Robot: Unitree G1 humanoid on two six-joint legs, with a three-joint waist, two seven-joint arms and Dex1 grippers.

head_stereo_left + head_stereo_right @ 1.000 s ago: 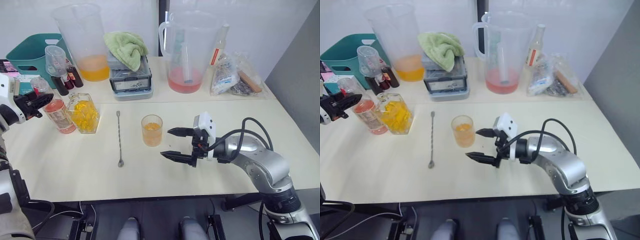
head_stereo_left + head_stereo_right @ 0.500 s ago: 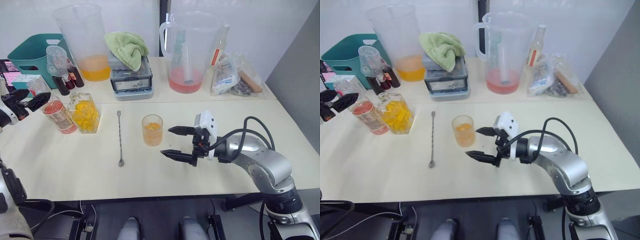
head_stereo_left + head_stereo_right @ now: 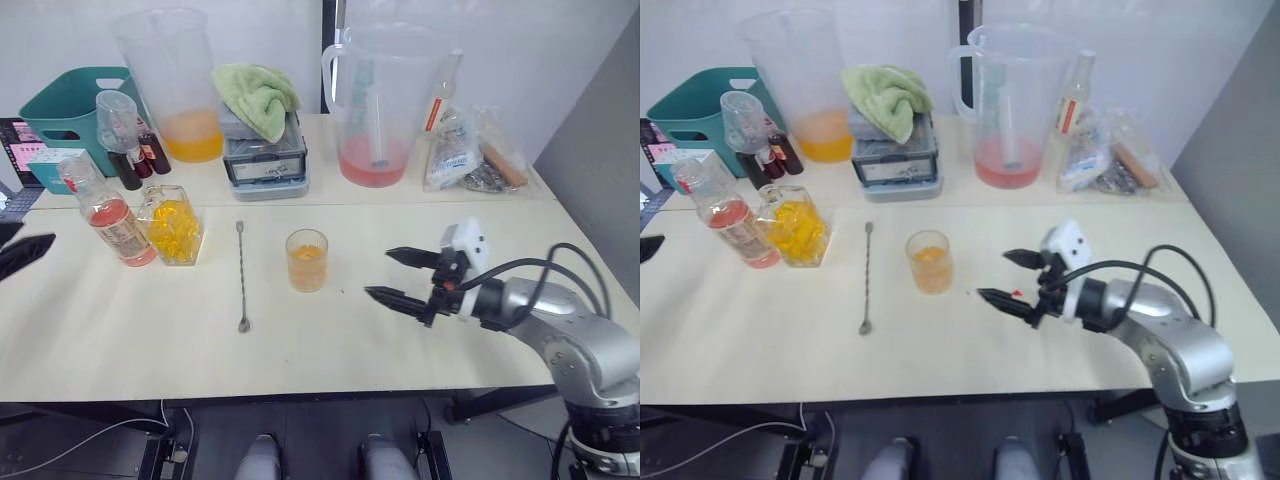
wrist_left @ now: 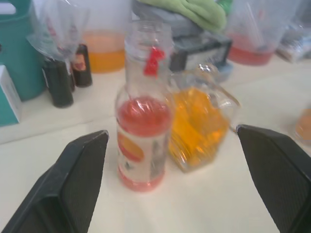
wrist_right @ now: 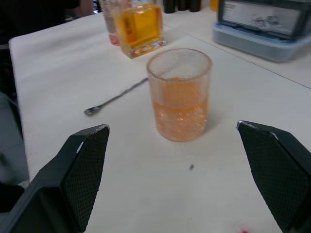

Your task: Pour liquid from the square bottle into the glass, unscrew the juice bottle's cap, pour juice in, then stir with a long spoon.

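Observation:
The glass [image 3: 306, 260] stands mid-table, part full of orange liquid. To its left lies the long spoon [image 3: 241, 275], then the square bottle [image 3: 172, 226] of yellow-orange liquid, then the juice bottle [image 3: 105, 210], upright with an uncapped neck and a red ring dangling. The cap is on the table by my right gripper. My left gripper [image 4: 171, 133] is open, drawn back from the juice bottle and holding nothing. To the right of the glass, and apart from it, my right gripper [image 3: 380, 272] hangs open and empty. The right wrist view faces the glass [image 5: 180, 94] between wide fingers [image 5: 82, 170].
At the back stand a pitcher with orange liquid [image 3: 180, 90], a pitcher with pink liquid [image 3: 375, 100], a green towel on a grey box [image 3: 262, 130], a teal basket [image 3: 65, 100], small dark bottles [image 3: 135, 160] and plastic bags [image 3: 465, 150].
My left gripper opened, let go of the juice bottle and pulled back to the left. The right gripper moved right, away from the glass. The bottle stays upright.

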